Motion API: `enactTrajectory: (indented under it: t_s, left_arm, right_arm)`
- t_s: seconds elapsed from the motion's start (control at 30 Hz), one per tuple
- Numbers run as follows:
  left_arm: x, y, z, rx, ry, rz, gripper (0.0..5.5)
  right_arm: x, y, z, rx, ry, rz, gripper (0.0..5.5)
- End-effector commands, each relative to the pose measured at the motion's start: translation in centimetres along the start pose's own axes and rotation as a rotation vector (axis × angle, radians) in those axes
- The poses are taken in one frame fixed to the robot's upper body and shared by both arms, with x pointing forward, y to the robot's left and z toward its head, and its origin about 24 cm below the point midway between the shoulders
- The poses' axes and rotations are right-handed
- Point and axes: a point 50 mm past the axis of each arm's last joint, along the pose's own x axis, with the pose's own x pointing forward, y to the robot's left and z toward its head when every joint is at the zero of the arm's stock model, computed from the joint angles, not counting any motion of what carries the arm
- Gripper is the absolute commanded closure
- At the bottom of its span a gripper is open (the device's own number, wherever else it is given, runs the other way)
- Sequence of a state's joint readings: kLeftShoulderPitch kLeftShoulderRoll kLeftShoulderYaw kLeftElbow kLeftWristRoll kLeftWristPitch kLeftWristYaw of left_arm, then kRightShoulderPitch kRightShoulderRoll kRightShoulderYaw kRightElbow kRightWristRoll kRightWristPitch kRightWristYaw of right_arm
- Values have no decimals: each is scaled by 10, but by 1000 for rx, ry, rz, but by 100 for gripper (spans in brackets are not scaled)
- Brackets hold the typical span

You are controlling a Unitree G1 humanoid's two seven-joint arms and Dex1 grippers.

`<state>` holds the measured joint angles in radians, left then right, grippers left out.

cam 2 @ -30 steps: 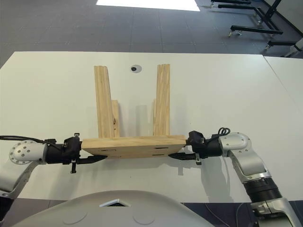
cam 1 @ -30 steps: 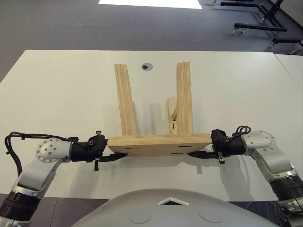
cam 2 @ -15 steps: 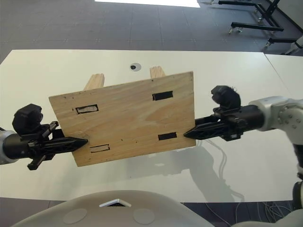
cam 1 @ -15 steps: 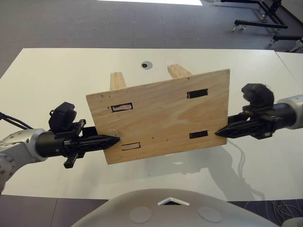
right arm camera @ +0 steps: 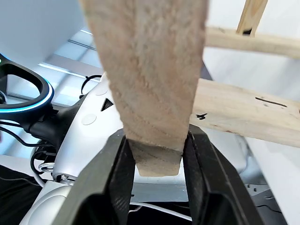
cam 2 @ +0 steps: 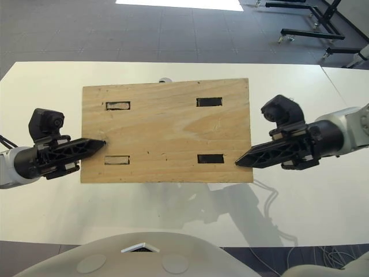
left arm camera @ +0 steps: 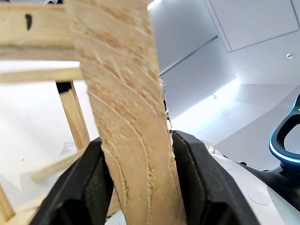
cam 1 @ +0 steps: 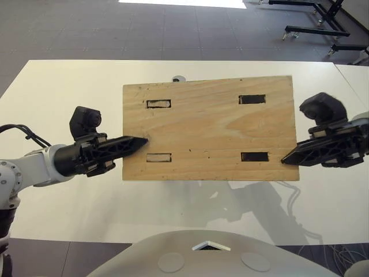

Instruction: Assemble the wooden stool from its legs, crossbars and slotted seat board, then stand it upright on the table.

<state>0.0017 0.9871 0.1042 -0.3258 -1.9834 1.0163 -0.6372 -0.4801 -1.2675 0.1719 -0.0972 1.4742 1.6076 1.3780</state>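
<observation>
While the left gripper (cam 1: 136, 141) is closed on the 9 o'clock edge of the seat board (cam 1: 207, 127), its black fingers (left arm camera: 79, 187) pressed against both faces of the wood, the opposite edge is clamped at about 4 o'clock by the right gripper (cam 1: 287, 160). The standing-up step is therefore judged to be in hand.

Between the two grips the board is held tilted towards the robot, flat side up, over the middle of the table (cam 1: 52, 92). Four slots (cam 1: 158, 104) are cut in it. The two towards 9 o'clock are filled with pale wood, and the two towards 3 o'clock are seen dark.

Under the board, a frame (right arm camera: 243, 112) of legs and crossbars is made out in the wrist views, so the assembly is taken as largely done. Whether the dark slots are fully seated cannot be told. Nor can it be told whether the feet are touching the table, though a gap is suggested by the shadow (cam 1: 253, 199) cast towards 6 o'clock.

For the next move, an even lowering is called for. Both sides are to be brought level and kept so until all feet are borne by the table, and only then are the grips to be released.
</observation>
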Motion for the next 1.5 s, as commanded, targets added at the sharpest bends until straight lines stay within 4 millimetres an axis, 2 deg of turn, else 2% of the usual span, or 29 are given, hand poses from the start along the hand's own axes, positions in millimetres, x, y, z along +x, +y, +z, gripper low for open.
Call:
enactTrajectory:
  t_s: [0.03, 0.17, 0.3, 0.5, 0.6, 0.7, 0.93, 1.03, 1.13, 1.3, 1.43, 1.5]
  left_arm:
    - [3, 8, -1, -26, 13, 32, 288]
    - [0, 10, 6, -6, -14, 71, 219]
    - [-16, 8, 21, 74, -70, 132, 215]
    - [-31, 2, 32, 206, -165, 161, 215]
    - [-37, -1, 26, 236, -186, 175, 215]
    - [-48, -7, 12, 273, -246, 207, 215]
    - [-51, -8, -12, 336, -348, 242, 215]
    - [-48, -10, -28, 416, -288, 268, 215]
    - [-48, -14, -44, 469, -254, 261, 215]
    - [-43, -14, -54, 497, -205, 252, 215]
    - [-39, -13, -61, 521, -126, 264, 215]
    - [-38, -13, -63, 533, -94, 248, 215]
  right_arm:
    - [4, -10, 5, -15, -24, 15, 358]
    - [-4, -25, 9, -39, -121, -68, 275]
    - [-29, -39, -5, -35, -246, -231, 199]
    - [-37, -41, -6, -134, -380, -264, 194]
    - [-39, -40, -5, -184, -446, -251, 194]
    - [-43, -38, -6, -256, -530, -251, 194]
    - [-32, -25, -10, -345, -596, -117, 194]
    - [-38, -26, -15, -415, -659, -191, 194]
    - [-42, -21, -7, -523, -702, -204, 194]
    - [-45, -17, -7, -696, -747, -249, 194]
    - [-44, -24, -18, -864, -626, -382, 194]
    - [-53, -18, -11, -976, -576, -434, 194]
